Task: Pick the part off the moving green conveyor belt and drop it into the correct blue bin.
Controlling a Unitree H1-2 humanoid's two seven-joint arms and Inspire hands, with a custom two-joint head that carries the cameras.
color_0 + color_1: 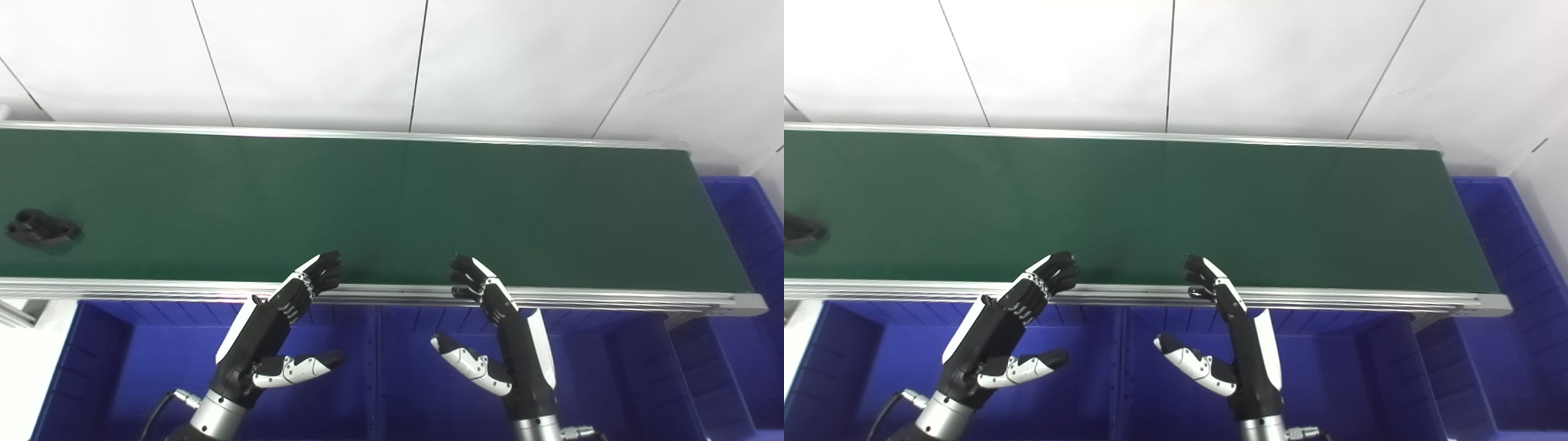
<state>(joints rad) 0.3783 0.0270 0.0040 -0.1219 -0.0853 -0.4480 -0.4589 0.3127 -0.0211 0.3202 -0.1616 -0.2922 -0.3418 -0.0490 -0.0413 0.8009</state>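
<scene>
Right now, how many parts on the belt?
1. A black part lies at the far left end of the green conveyor belt, left of both open robot hands. More could be out of frame further left.

The setting is an industrial sorting station of the kind found in a factory line or robotics test cell. A long flat dark green conveyor belt (392,208) runs across most of the width of both views, framed along its near and far edges by silver extruded aluminium side rails (551,297). Below the near rail stand open rectangular blue plastic bins (153,361) with ribbed inner walls, set side by side, and a further blue plastic bin (744,245) sits at the belt's right end. The background is a plain white panelled wall (318,61) with thin dark seams.
</scene>
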